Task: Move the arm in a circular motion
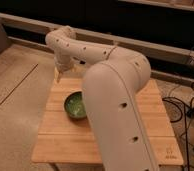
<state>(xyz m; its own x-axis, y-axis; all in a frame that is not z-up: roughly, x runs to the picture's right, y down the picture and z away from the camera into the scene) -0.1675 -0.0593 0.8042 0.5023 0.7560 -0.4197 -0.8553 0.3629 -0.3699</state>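
Cream-white and thick, the arm (115,85) fills the middle of the view. It rises from the lower right, bends at an elbow at the upper left, and drops to the hand (58,75), which hangs at the back-left corner of the wooden worktop (155,127). Whether the hand touches the worktop edge cannot be confirmed. It is partly open, and nothing is seen held in it. A green bowl (76,106) sits on the worktop, well forward of the hand and just beside the arm's thickest segment. Dark cables (187,107) lie on the floor to the right. Assessment: the circle appears to be under way, with the hand at its far-left reach. Recommended practice is to hold one steady height so the hand clears both the worktop edge and the bowl rim. Speed should stay even, and the elbow should swing smoothly. The bulky lower segment needs watching as it passes the bowl, since a brush there would likely shove it. The loop should close where it began.
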